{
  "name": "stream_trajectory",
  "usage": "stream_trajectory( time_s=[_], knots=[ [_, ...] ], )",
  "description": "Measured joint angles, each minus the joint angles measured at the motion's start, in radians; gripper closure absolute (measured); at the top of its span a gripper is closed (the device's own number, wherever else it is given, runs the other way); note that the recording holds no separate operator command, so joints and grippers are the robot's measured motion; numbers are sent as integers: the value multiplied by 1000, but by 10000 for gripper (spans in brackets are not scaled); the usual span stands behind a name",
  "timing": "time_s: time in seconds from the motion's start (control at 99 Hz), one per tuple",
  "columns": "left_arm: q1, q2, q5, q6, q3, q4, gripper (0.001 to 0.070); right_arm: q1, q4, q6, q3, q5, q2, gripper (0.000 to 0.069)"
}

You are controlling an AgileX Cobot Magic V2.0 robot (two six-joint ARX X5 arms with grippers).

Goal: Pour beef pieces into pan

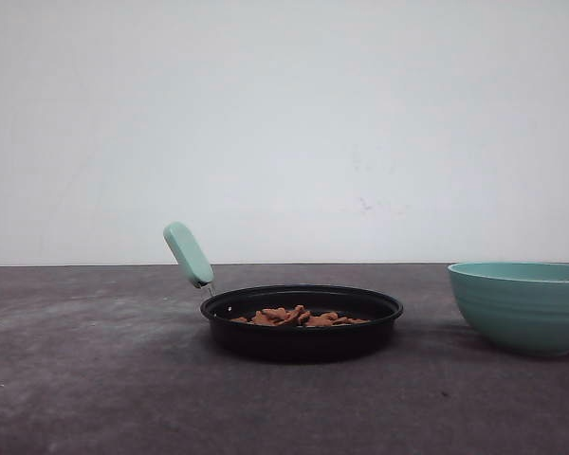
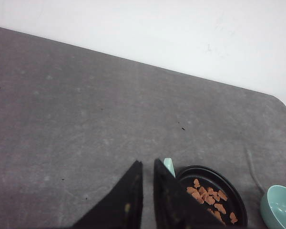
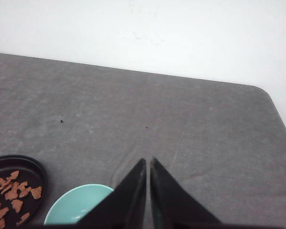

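The black pan (image 1: 302, 334) sits at the table's middle, its mint-green handle (image 1: 188, 254) sticking up to the left. Beef pieces (image 1: 299, 317) lie spread inside it, reddish-brown chunks also seen in the pan (image 2: 231, 188) as beef pieces (image 2: 207, 195) in the left wrist view and beef pieces (image 3: 12, 191) in the right wrist view. My left gripper (image 2: 148, 162) hangs high above the table beside the pan, shut with only a thin slit and nothing held. My right gripper (image 3: 148, 161) is also shut and empty, above and beside the teal bowl (image 3: 78, 205).
The teal ribbed bowl (image 1: 522, 305) stands empty to the right of the pan, partly cut by the frame edge. The grey table (image 1: 95, 379) runs back to a white wall; its rounded far right corner (image 3: 262, 90) is visible.
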Motion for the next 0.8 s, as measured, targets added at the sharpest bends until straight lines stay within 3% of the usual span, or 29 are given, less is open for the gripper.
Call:
stream_trajectory(
  time_s=[0.575, 0.798],
  knots=[
    [0, 0, 0, 0, 0, 0, 696, 0, 0, 0, 0, 0, -1, 681],
    [0, 0, 0, 0, 0, 0, 696, -3, 0, 0, 0, 2, -85, 681]
  ],
)
